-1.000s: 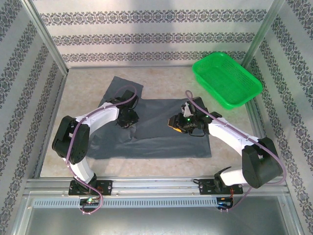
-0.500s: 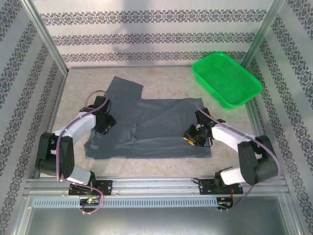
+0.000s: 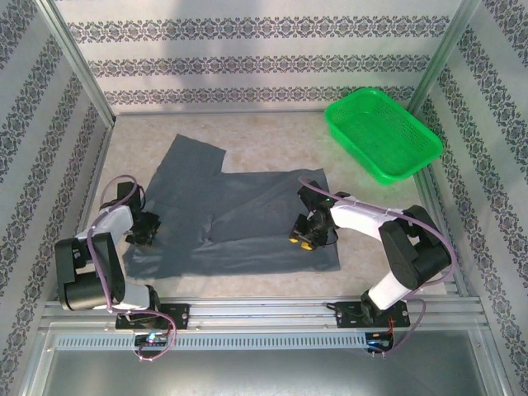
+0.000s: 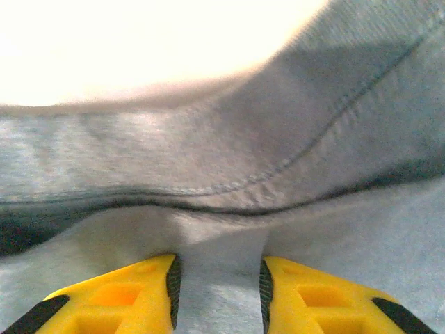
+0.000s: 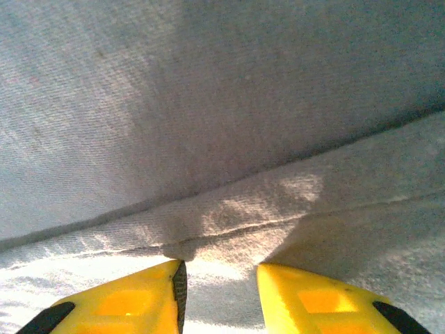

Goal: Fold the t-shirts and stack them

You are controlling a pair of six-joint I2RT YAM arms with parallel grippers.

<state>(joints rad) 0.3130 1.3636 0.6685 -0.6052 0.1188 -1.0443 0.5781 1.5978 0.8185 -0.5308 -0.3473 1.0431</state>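
One t-shirt (image 3: 247, 219), dark slate grey, lay spread on the surface (image 3: 272, 136) in the top view. It had slid leftward since half a second earlier: its right edge had pulled in from the right side, and the sleeve at the far left had swung further left too. The left gripper (image 3: 142, 231) had drawn back to the shirt's left edge, low over the surface. The right gripper (image 3: 304, 237) had travelled left and sat on the cloth near its near-right corner. The green basket (image 3: 334, 111) stood well apart at the far right, unmoved.

In the left wrist view the yellow jaws of the left gripper (image 4: 217, 268) stood apart over the shirt cloth, with a stitched hem (image 4: 278, 167) running just beyond them.

In the right wrist view the right gripper (image 5: 219, 271) likewise held its jaws apart, with a raised fold of the grey fabric just beyond them.

Judged from this, both arms were dragging the garment sideways to place it for further folding. The shirt's near side was already folded in, but nothing was stacked.
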